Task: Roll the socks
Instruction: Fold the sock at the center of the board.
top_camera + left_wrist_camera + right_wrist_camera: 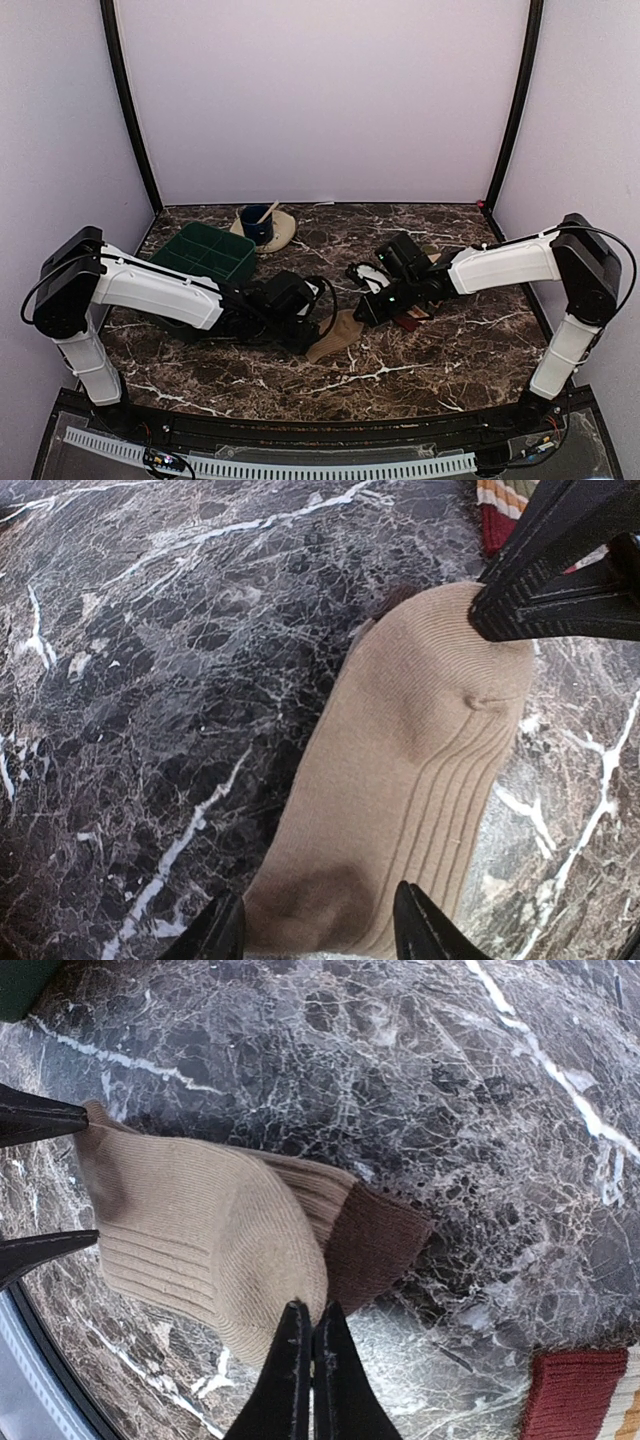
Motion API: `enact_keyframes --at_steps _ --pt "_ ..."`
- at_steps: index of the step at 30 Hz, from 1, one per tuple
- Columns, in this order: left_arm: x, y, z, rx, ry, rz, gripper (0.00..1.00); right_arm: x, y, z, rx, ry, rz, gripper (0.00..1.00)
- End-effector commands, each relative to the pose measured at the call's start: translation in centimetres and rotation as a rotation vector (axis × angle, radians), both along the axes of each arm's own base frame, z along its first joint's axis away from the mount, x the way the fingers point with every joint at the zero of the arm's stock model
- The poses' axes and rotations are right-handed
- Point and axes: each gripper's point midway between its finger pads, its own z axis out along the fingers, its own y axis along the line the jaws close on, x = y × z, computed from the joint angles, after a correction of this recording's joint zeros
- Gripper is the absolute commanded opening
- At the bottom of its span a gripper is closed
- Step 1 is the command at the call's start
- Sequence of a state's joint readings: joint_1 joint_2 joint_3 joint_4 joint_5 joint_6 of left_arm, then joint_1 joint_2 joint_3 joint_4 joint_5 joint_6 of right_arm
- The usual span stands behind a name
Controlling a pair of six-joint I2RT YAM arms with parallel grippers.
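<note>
Here, mid-table [440, 370], my left gripper [315, 925] stands open astride one end of the tan sock [410, 770]. My right gripper [308, 1312], fully closed, touches its other end. The striped sock [580, 1390] lies just beside, lower right.

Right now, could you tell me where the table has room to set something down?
Free: the near strip before the tan sock, and back right behind the right gripper. Crowded: the centre, plus green tray and cup back-left.

No legible text, labels, brand marks, numbers or signs found on any surface, all three views.
</note>
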State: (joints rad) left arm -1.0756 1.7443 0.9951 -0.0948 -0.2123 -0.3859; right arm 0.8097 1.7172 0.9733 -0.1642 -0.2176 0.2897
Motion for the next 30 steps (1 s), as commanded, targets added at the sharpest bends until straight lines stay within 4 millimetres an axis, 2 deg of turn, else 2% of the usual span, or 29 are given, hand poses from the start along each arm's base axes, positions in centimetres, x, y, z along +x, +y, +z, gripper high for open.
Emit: enact_keyframes --at_steps 1,14,20,24,29,30 --pt "0.2 0.4 -0.3 0.058 0.008 0.029 0.53 0.8 0.0 -0.3 -0.002 -0.015 -0.019 0.0" --pt "0.2 1.5 -2.4 0.167 0.051 0.078 0.49 1.0 -0.2 -1.1 -0.025 -0.005 -0.029 0.05" --pt "-0.2 2.4 -3.9 0.22 0.09 0.099 0.48 1.6 -0.3 -1.0 -0.028 -0.018 -0.06 0.21" --pt "-0.3 3.0 -4.3 0.242 0.102 0.124 0.47 1.9 -0.6 0.3 0.013 -0.043 -0.115 0.37" --pt "-0.5 3.3 -4.6 0.262 0.122 0.139 0.46 1.6 -1.1 2.4 0.136 -0.032 -0.237 0.41" --pt "-0.5 3.2 -4.6 0.265 0.128 0.14 0.45 1.5 -1.3 2.2 0.166 -0.012 -0.277 0.41"
